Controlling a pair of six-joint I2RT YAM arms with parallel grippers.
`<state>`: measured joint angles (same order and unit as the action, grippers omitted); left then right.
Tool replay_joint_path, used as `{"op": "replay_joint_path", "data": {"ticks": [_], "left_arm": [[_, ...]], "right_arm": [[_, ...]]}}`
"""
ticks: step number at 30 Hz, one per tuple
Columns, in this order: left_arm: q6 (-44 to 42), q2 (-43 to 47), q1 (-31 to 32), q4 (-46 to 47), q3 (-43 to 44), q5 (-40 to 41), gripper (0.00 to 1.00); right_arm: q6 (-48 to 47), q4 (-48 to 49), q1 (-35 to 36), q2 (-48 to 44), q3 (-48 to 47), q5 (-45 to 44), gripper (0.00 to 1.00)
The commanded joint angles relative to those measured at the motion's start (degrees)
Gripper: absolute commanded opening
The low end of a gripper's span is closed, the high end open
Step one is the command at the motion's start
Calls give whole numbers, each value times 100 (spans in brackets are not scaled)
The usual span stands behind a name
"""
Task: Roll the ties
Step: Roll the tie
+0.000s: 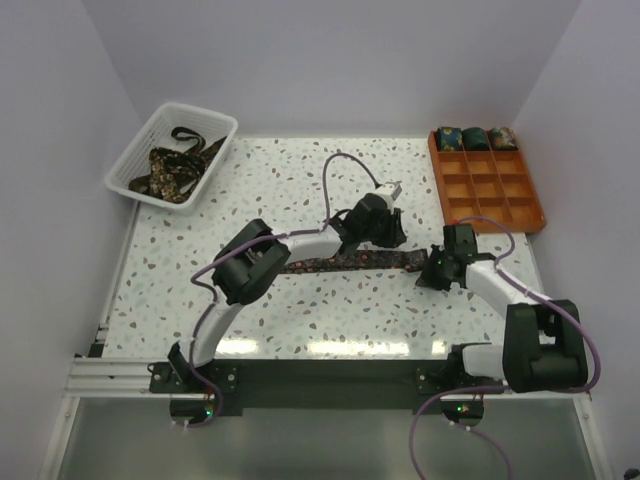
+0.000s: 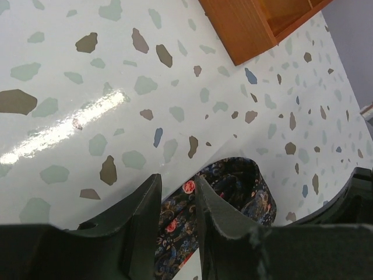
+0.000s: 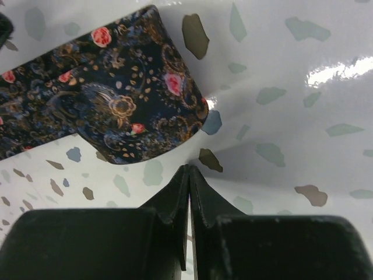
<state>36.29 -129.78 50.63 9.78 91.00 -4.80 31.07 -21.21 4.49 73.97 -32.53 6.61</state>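
One tie (image 1: 330, 263) lies stretched across the middle of the counter (image 1: 300, 180), its folded end under the slightly spread left tool (image 2: 176, 182) and just beside the pressed-together, empty right tool (image 3: 189, 170)

The top external camera looks down from above and behind the arm bases (image 1: 200, 378), covering the whole table (image 1: 300, 180). Each wrist camera faces obliquely down at the table at close range. All three views share the flat tie (image 1: 350, 263).
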Motion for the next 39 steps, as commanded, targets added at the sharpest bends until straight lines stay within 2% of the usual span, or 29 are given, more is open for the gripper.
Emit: {"op": "replay_joint_path", "data": {"ticks": [1, 19, 30, 39], "left_arm": [[-184, -100, -18, 226, 374, -65, 34], [-114, -909, -36, -152, 1060, -179, 34], [123, -1032, -10, -64, 805, -417, 31], [176, -751, 17, 155, 419, -434, 27]], "right_arm": [[224, 591, 25, 3, 54, 104, 4], [496, 1004, 26, 231, 89, 147, 2], [892, 1593, 34, 442, 133, 139, 2], [1120, 1708, 34, 513, 142, -213, 2]]}}
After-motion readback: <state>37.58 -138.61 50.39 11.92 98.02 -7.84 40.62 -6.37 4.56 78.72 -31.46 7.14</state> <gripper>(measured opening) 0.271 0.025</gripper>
